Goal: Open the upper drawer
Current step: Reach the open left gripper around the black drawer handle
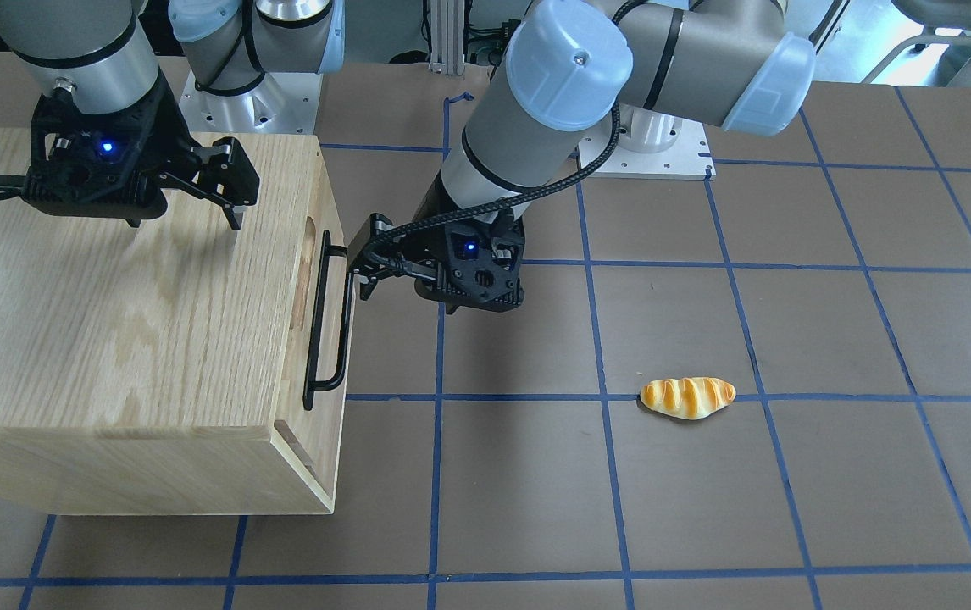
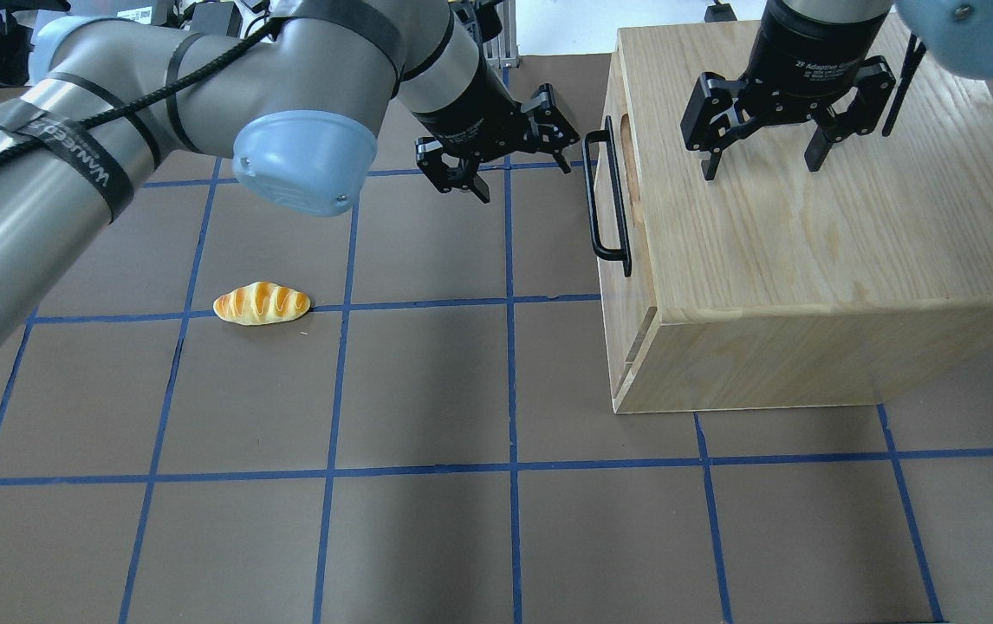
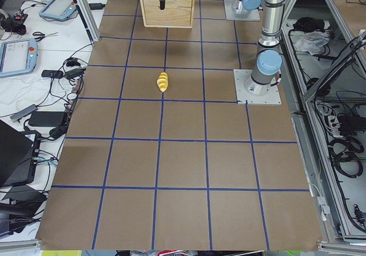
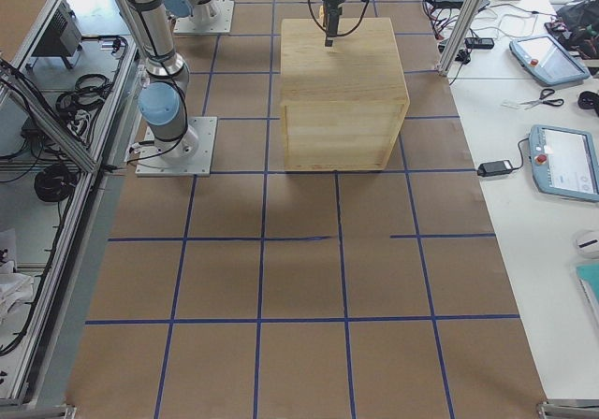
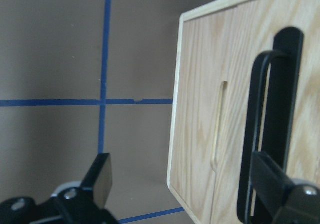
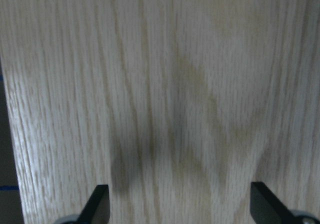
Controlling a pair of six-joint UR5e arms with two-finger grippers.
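Left arm (image 2: pixel 72 156) reaches over the table (image 2: pixel 427 537). Cabinet (image 2: pixel 808 243) sits far right, upper drawer (image 5: pixel 200 109) shut flush in its left face. Right gripper (image 2: pixel 762 165) open, hanging over the cabinet top. Left gripper (image 2: pixel 521 173) open, just beside the handle (image 2: pixel 607 204). Bread (image 2: pixel 261 303) lies well left.

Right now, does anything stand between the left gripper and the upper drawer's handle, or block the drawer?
Nothing visible. The left gripper faces the handle of the upper drawer across a clear gap; the bread roll lies far aside.
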